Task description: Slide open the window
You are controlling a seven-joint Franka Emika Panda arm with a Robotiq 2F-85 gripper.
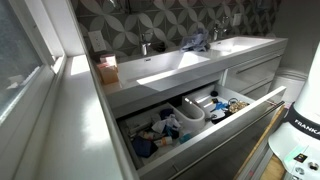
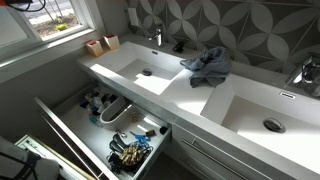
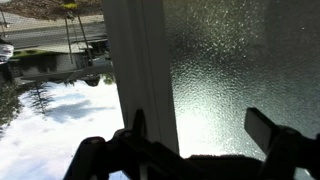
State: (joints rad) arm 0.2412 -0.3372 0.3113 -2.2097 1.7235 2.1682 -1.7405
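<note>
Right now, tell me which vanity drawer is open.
The drawer below the basin nearest the window; the neighbouring drawers are shut.

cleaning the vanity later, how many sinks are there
2: one sink nearer the window, the other sink past the cloth. None look hidden.

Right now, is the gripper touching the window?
Cannot tell. In the wrist view the open gripper sits close before the window, one finger overlapping its white frame, but no contact or gap shows plainly.
</note>
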